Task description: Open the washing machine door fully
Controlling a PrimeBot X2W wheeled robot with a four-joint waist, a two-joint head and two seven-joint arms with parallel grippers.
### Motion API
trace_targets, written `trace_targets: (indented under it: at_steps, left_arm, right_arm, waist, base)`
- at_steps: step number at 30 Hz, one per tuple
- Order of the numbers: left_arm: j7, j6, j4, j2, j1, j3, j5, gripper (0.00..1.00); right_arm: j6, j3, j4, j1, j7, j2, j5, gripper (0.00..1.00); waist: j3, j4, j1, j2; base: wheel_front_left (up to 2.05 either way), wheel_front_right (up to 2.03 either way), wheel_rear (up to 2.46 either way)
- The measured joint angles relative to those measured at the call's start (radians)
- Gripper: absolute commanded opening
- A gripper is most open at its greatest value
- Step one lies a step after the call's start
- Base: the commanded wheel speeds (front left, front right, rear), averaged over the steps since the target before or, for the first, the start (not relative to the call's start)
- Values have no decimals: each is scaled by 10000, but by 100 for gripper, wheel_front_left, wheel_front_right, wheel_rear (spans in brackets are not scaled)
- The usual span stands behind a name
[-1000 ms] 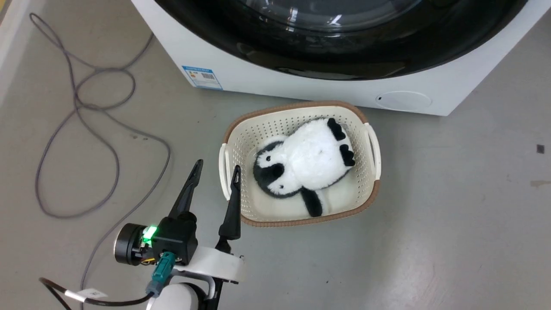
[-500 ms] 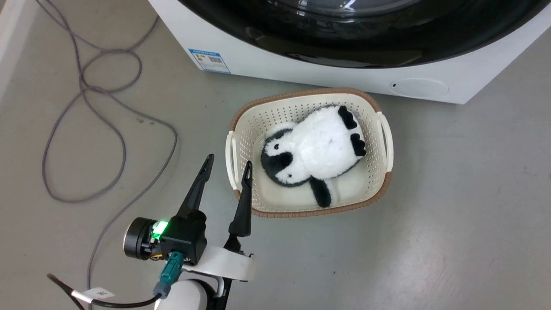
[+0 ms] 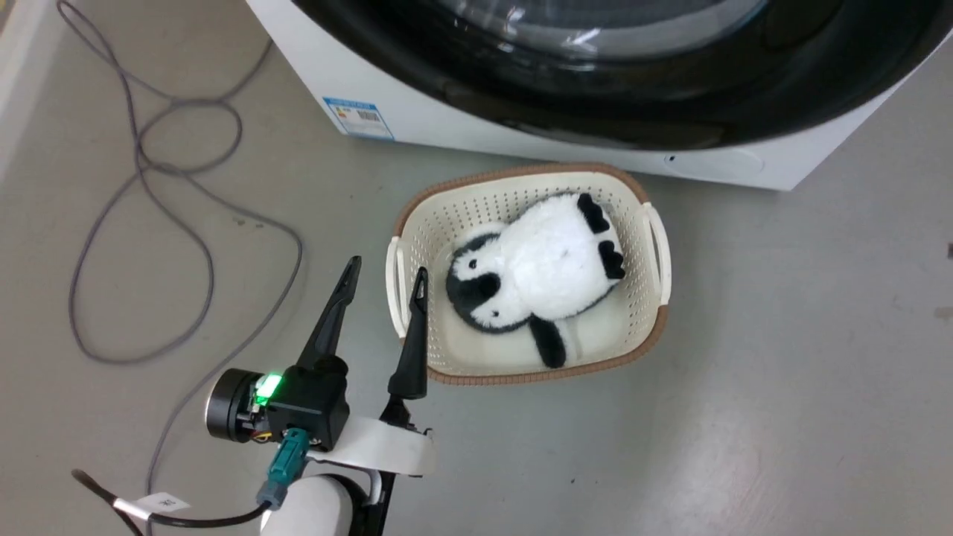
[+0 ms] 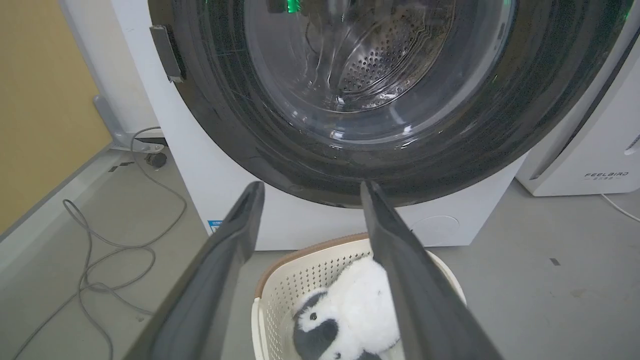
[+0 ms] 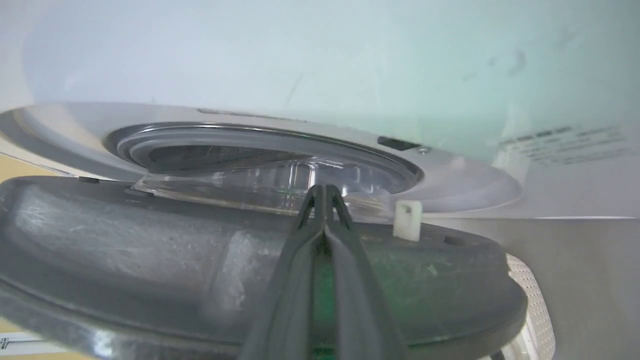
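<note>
So, the washing machine door (image 5: 150,260) sits a bit ajar off the washing machine (image 3: 447,130), right gripper (image 5: 325,189) fingers pressed together by its inner rim (left gripper (image 3: 389,266), fingers spread, hovers beside the basket (image 3: 521,173)).

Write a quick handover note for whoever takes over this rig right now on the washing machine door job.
Left gripper: open, holding nothing, by the basket with the plush penguin.
Right gripper: shut, tips at the inner edge of the washing machine door; contact unclear.
Done: door ajar, its glass bowl partly out of the washing machine's grey ring.
Left: swing it fully open.
</note>
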Motion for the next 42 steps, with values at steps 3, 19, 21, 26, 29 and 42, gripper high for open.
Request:
trace_targets:
  at_steps: [3,19,21,26,29,42]
  left_arm:
    - [0,-8,25,0,2,46,-2,100]
    - [0,-102,328,0,700,274,-19,100]
    - [-2,-144,374,0,840,336,-17,100]
    - [0,-242,441,0,1120,458,-15,100]
    - [-2,-274,443,-2,1265,487,-13,100]
    - [0,-378,500,-2,1654,635,-15,100]
  right_arm:
    - [-12,0,-339,525,100,48,-44,0]
    - [-13,-293,-1998,4187,874,855,433,0]
    - [-12,-303,-2215,4597,970,1062,481,0]
    - [-12,-460,-2775,5572,1145,1438,596,0]
    - [-12,-617,-3131,6142,1304,1643,752,0]
    - [-12,-846,-4991,8217,1992,2894,1139,0]
  waist:
    - [-268,-20,0,0]
    - [-2309,77,-1,0]
    - [-2543,84,-1,0]
    - [-3022,104,-1,0]
    - [-3241,132,-2,0]
    - [-3829,440,-2,0]
  base:
    - [0,0,0]
    - [0,0,0]
    - [0,0,0]
    - [0,0,0]
    - [0,0,0]
    - [0,0,0]
